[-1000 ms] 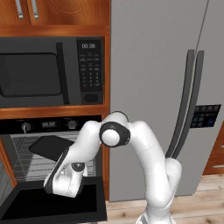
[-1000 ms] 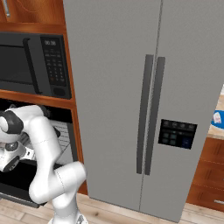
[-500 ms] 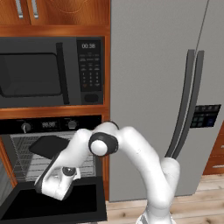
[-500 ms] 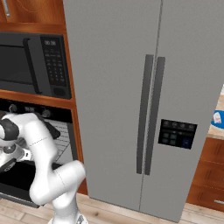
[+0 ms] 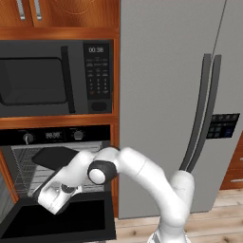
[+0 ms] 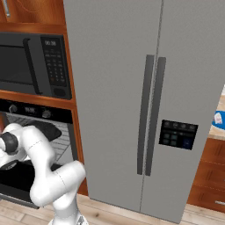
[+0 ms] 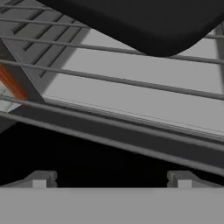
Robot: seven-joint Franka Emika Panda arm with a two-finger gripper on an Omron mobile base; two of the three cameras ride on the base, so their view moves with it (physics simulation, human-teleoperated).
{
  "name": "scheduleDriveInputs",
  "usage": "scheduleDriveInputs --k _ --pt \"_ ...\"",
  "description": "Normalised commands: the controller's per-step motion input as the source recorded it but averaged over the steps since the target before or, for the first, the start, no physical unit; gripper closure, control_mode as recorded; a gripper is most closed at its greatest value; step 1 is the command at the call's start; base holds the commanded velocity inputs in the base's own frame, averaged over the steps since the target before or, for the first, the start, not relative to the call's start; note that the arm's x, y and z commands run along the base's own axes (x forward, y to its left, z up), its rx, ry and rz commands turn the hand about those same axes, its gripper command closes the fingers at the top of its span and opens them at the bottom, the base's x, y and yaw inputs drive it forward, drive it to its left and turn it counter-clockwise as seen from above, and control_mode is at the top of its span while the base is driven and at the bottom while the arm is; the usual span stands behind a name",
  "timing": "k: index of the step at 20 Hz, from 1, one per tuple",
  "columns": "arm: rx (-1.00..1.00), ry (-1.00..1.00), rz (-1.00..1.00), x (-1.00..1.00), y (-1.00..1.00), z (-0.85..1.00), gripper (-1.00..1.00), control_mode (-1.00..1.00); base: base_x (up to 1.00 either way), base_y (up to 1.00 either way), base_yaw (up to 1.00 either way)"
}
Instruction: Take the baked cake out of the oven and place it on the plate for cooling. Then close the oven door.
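The black oven stands open, and its oven door lies folded down flat in front of it. My gripper is open and holds nothing. It hangs low over the door, facing the cavity from just above the wire rack. From the left base camera I see my hand at the oven mouth. A black baking tray rests on the rack ahead of the fingertips. The cake is hidden and the plate is out of view.
A dark microwave sits in the wooden cabinet right above the oven. A tall grey fridge stands directly to the right. The lowered door juts out toward my base, and my elbow hangs before the oven's right edge.
My arm has folded down and to the left. The hand stayed at about the same height, low at the oven mouth. The jaws stayed open.
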Motion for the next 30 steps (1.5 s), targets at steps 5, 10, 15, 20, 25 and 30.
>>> scheduleDriveInputs --k 5,10,15,20,25,30 --pt "-0.13 -0.47 -0.27 -0.08 0.41 -0.45 -1.00 -1.00 0.00 0.00 0.00" --pt "-0.05 -0.47 -0.27 0.00 0.20 -0.11 -1.00 -1.00 0.00 0.00 0.00" --pt "0.00 -0.40 -0.25 0.01 0.13 0.00 -1.00 -1.00 0.00 0.00 0.00" --pt "0.00 -0.38 -0.24 0.11 0.12 0.00 -1.00 -1.00 0.00 0.00 0.00" --pt "0.00 -0.36 -0.24 0.16 0.15 0.00 -1.00 -1.00 0.00 0.00 0.00" --pt "0.00 -0.30 -0.23 0.11 0.19 0.00 -1.00 -1.00 0.00 0.00 0.00"
